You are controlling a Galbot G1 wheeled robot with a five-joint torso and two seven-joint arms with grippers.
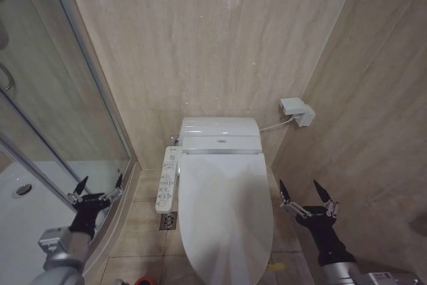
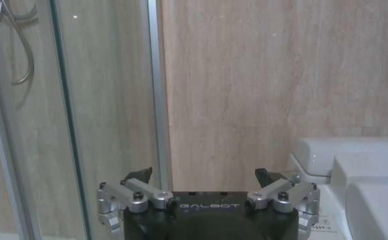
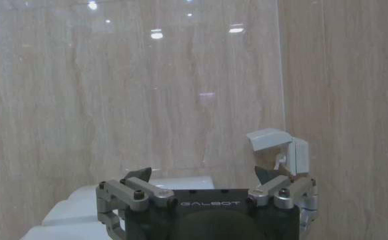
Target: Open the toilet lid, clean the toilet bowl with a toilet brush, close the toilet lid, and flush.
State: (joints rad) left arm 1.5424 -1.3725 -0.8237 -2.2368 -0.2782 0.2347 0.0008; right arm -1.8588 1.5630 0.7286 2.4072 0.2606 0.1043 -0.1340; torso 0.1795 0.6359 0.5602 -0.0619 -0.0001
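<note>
Glossy white oval plastic toilet lid [image 1: 225, 215] is down, centred betw. both arms. Left hand [image 1: 99, 187] and right hand [image 1: 307, 196] flank it — both released, empty. Step: hook lid's front edge, lift in a slow arc.

The closed toilet lid [image 1: 225, 221] hides the toilet bowl from me and runs off the frame's lower edge. A red object [image 1: 142, 280] is cut off there, unidentifiable.

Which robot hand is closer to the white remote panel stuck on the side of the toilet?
The left hand. It hangs open by the shower glass, on the control panel's side of the toilet. The right hand, also open, is across the closed toilet lid.
</note>
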